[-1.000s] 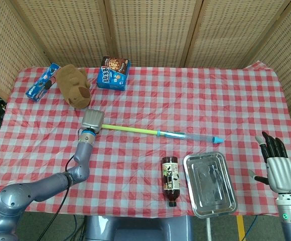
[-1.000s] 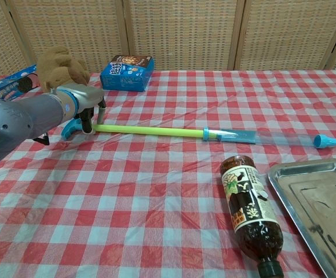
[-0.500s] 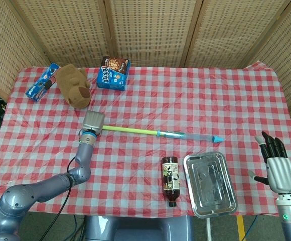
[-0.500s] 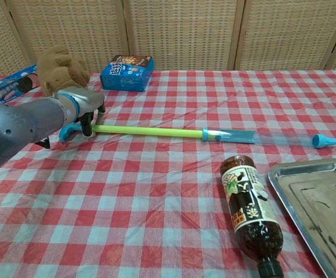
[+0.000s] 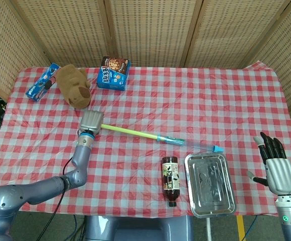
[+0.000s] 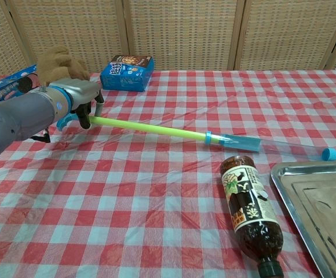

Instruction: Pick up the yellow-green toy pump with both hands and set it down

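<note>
The toy pump (image 5: 150, 135) (image 6: 156, 128) is a long yellow-green rod with a clear barrel and a blue tip, lying slantwise across the checked cloth. Its blue tip (image 6: 333, 154) rests by the far edge of the metal tray. My left hand (image 5: 92, 122) (image 6: 78, 95) grips the pump's blue handle end, which looks raised off the cloth. My right hand (image 5: 276, 160) is far off at the table's right edge, fingers spread and holding nothing; it shows only in the head view.
A brown bottle (image 5: 170, 179) (image 6: 250, 212) lies on its side next to a metal tray (image 5: 208, 185) (image 6: 316, 202). At the back left are a brown plush toy (image 5: 74, 85), a blue cookie box (image 5: 114, 72) and a small blue packet (image 5: 41, 82).
My left hand has lifted the handle end and drawn back a little, so the pump has swung: its blue tip slid toward the tray. The right hand has barely moved.
</note>
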